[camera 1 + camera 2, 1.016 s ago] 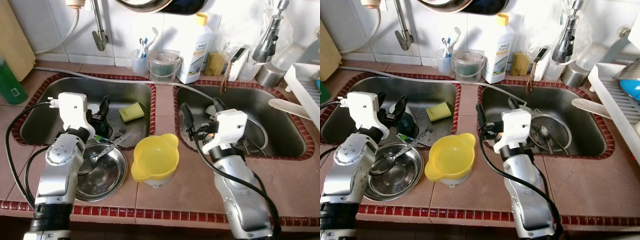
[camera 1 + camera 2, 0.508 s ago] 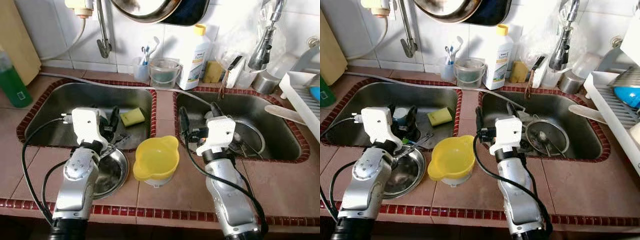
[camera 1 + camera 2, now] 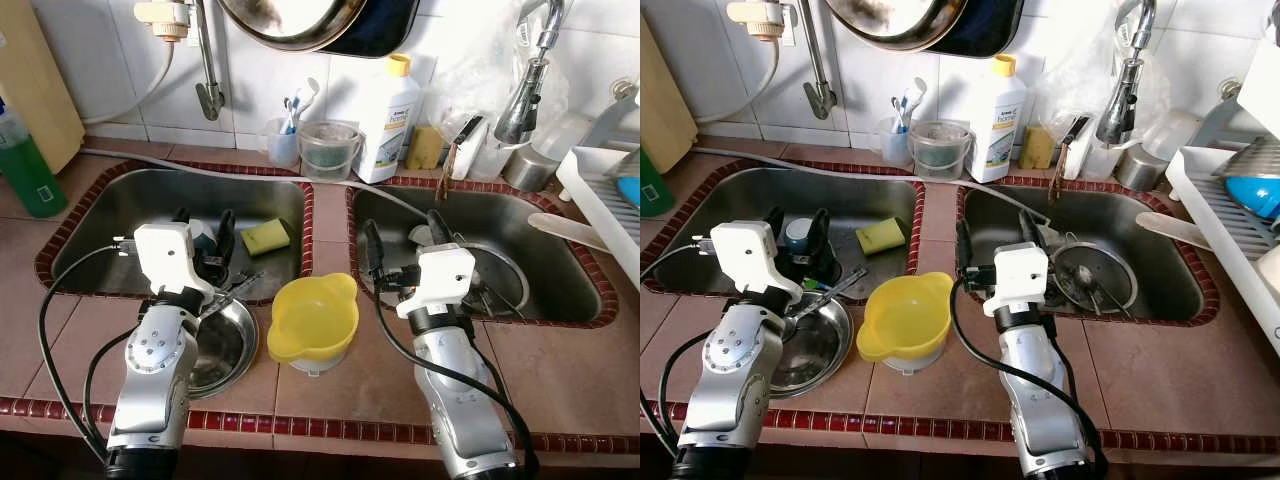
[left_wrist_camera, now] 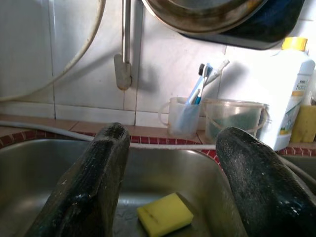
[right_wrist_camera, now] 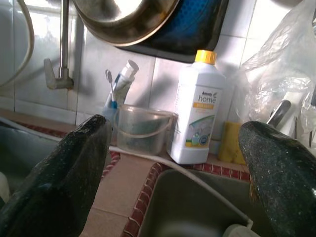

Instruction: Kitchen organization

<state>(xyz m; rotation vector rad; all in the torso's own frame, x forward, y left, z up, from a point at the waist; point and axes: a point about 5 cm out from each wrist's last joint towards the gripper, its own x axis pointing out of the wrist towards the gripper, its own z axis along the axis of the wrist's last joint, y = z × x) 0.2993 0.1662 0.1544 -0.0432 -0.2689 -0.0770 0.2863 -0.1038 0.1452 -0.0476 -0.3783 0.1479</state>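
Note:
A yellow two-handled bowl (image 3: 314,318) sits upside-up on the tiled counter between two steel sinks. A steel bowl (image 3: 218,345) with cutlery resting across it lies at the front of the left sink. My left gripper (image 3: 203,226) is open above the left sink, close to a yellow sponge (image 3: 265,236); the left wrist view shows the same sponge (image 4: 165,214) between the fingers (image 4: 94,182). My right gripper (image 3: 404,232) is open over the left end of the right sink, where a strainer and utensils (image 3: 490,272) lie.
On the back ledge stand a toothbrush cup (image 3: 283,140), a clear tub (image 3: 328,148), a white detergent bottle (image 3: 390,108) and a yellow sponge (image 3: 424,146). A green bottle (image 3: 24,165) is at the left, a white dish rack (image 3: 608,200) at the right. Pans hang overhead.
The camera has shifted a little. Both arms stay low over the sinks, fingers still spread; nothing was taken hold of.

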